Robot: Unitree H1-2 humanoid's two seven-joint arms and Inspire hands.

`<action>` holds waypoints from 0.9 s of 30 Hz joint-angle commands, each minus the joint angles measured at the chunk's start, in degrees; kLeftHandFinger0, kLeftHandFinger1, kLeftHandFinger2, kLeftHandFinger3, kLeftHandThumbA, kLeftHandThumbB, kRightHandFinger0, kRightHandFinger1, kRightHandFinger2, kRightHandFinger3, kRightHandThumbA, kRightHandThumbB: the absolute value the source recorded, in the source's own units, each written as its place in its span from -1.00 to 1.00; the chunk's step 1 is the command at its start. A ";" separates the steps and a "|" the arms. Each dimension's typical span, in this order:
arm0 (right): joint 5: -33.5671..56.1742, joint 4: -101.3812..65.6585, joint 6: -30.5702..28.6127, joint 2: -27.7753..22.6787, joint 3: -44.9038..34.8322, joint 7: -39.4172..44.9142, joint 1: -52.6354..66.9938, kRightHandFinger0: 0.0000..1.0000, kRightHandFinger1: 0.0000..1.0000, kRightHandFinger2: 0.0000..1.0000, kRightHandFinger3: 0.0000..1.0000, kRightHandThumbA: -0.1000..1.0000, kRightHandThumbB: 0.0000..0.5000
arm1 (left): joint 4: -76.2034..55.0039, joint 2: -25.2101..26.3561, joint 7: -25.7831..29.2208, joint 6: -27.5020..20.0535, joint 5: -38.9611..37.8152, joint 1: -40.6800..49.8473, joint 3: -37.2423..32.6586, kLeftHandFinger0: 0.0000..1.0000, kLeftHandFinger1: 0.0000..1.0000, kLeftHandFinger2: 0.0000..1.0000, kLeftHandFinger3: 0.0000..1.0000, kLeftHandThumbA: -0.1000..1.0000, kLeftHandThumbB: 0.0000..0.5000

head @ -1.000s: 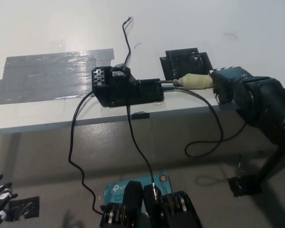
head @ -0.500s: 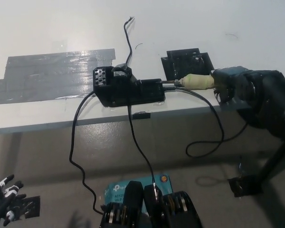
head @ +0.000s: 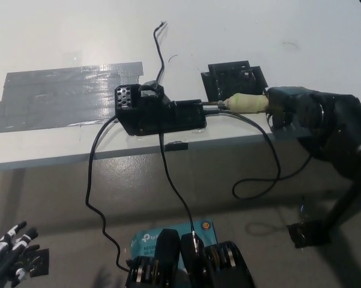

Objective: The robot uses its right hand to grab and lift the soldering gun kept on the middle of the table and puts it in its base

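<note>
The soldering gun (head: 246, 103) has a pale yellow grip and lies level over the table's front part, its metal tip reaching into the right end of the black base (head: 159, 112). My black right hand (head: 306, 114) is shut on the gun's rear end, coming in from the right. A thin black cord (head: 258, 180) loops down from the gun past the table edge. My white left hand (head: 9, 255) rests low at the bottom left, fingers apart and holding nothing.
A wide patch of grey tape (head: 60, 95) covers the white table (head: 228, 30) left of the base. A black mat (head: 234, 78) lies behind the gun. Another cord (head: 99, 180) hangs from the base toward a teal box (head: 168, 237) on the floor.
My right hand has turned a little on the gun, whose tip stays at the base. The left hand has moved slightly further into view with its fingers spread.
</note>
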 commanded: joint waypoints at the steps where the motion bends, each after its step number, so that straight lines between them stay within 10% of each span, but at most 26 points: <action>1: 1.13 -1.43 -0.13 2.92 1.79 3.16 6.03 -0.93 -0.55 0.48 1.00 -0.92 0.96 | 0.03 4.11 -5.65 -1.25 -1.10 -0.46 -0.78 0.72 0.98 0.99 1.00 0.65 -0.71; 5: -1.16 -3.29 -0.36 1.76 3.40 1.14 7.79 -0.66 -0.15 0.80 1.00 -0.91 0.94 | 0.09 5.14 -7.72 -2.19 -1.27 -0.65 -1.75 0.79 1.00 1.00 1.00 0.67 -0.63; 10: -10.98 -2.05 -4.39 -0.54 13.51 -3.38 7.93 -1.00 -0.72 0.09 1.00 -0.45 0.99 | 0.24 5.95 -10.09 -2.78 -1.41 -1.04 -2.90 0.97 1.00 1.00 1.00 0.74 -0.39; 12: -11.63 -1.84 -2.93 -0.51 14.93 -3.43 8.01 -0.83 -0.53 0.37 1.00 -0.52 0.97 | 0.47 6.23 -10.78 -2.84 -1.36 -1.67 -3.31 1.00 1.00 1.00 1.00 0.75 -0.24; 16: -12.95 -3.10 -0.21 -0.80 16.59 -2.86 8.75 -0.90 -0.68 0.24 1.00 -0.57 0.93 | 0.35 6.92 -11.93 -3.38 -0.81 -2.27 -4.02 1.00 1.00 1.00 1.00 0.77 -0.08; 19: -14.96 -5.25 0.00 -1.62 17.54 -6.67 10.63 -1.00 -0.91 0.04 1.00 -0.50 0.47 | -0.04 7.88 -12.81 -2.73 0.21 -2.72 -5.14 1.00 1.00 1.00 1.00 0.80 -0.07; 21: -15.87 -5.00 -0.48 -1.62 18.05 -7.61 10.95 -1.00 -0.81 0.14 1.00 -0.98 -0.89 | 0.16 8.30 -13.32 -2.85 0.42 -3.06 -5.65 1.00 1.00 1.00 1.00 0.79 0.00; 23: -17.64 -5.01 -0.83 -1.74 19.01 -9.12 11.44 -1.00 -0.60 0.26 0.89 -1.00 -1.00 | 0.56 8.88 -14.08 -3.04 0.69 -3.39 -6.40 1.00 1.00 1.00 1.00 0.74 -0.05; 25: -20.45 -3.57 0.25 -1.29 20.57 -11.39 11.53 -1.00 -0.61 0.07 0.36 -0.93 -0.98 | 0.58 9.25 -14.88 -3.81 0.41 -3.37 -6.73 1.00 1.00 1.00 1.00 0.70 -0.22; 27: -20.28 -3.14 1.55 -1.12 20.41 -10.82 12.17 -1.00 -0.56 0.08 0.42 -0.85 -1.00 | 1.20 9.28 -15.61 -4.60 0.30 -3.68 -7.19 1.00 1.00 1.00 1.00 0.70 -0.21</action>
